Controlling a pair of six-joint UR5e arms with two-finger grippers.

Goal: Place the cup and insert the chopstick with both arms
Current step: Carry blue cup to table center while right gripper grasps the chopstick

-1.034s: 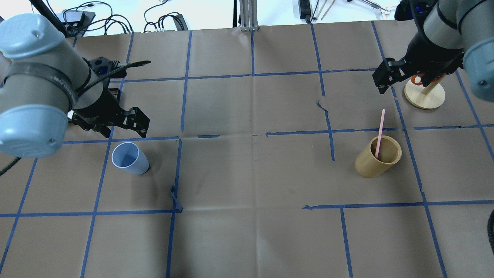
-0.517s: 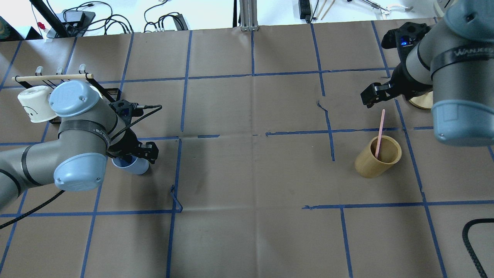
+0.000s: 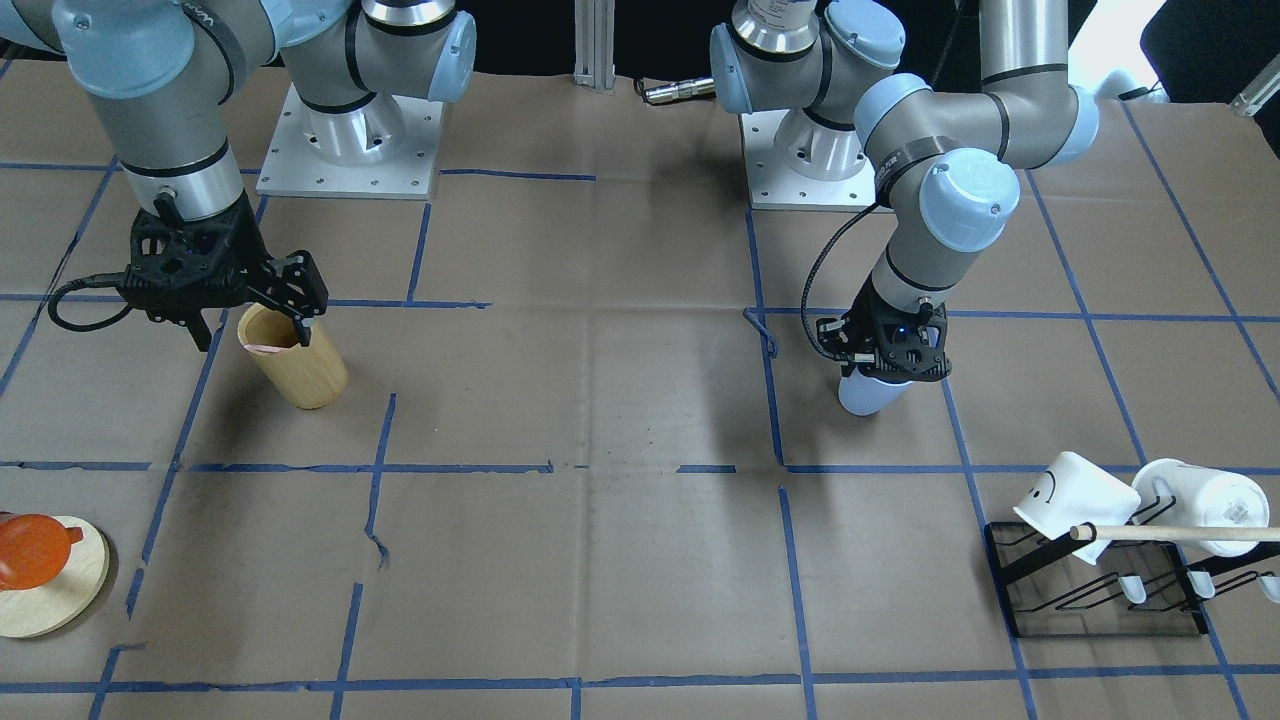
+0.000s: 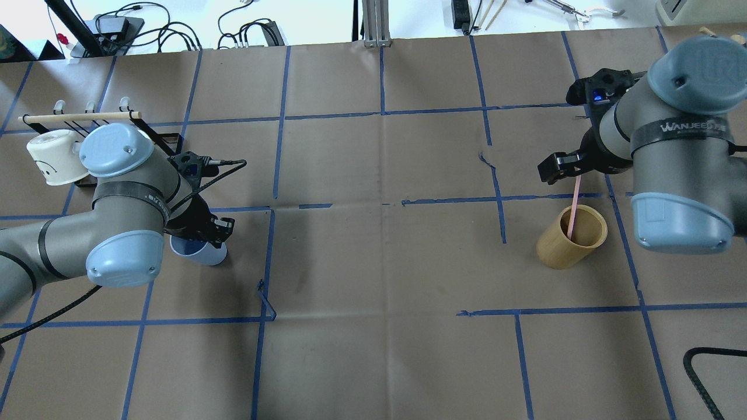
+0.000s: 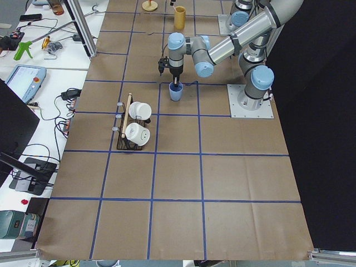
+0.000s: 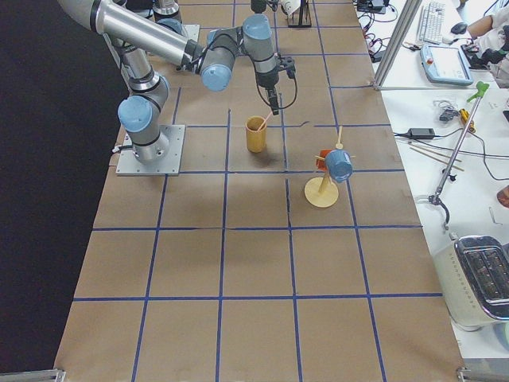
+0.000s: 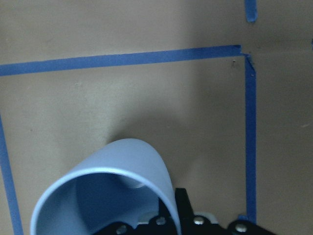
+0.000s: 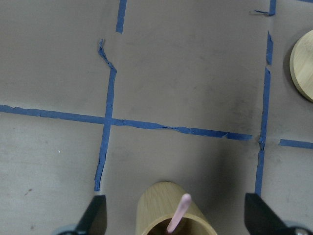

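- Early stage: both arms at pick-up, nothing moved yet.
- blue cup [image 4: 203, 254] upright on table's [image 4: 379, 262] left side. left gripper [image 3: 885, 360] down on its rim; wrist view suggests fingers pinched on cup wall, one inside, one outside.
- pink chopstick [image 4: 575, 198] leans in bamboo holder [image 4: 560, 251] on right side. right gripper [image 3: 255, 323] above it, jaws spread wide either side, no contact.
- Left to do, by my judgement: lift and place cup, grasp chopstick, pull it out, insert into cup.
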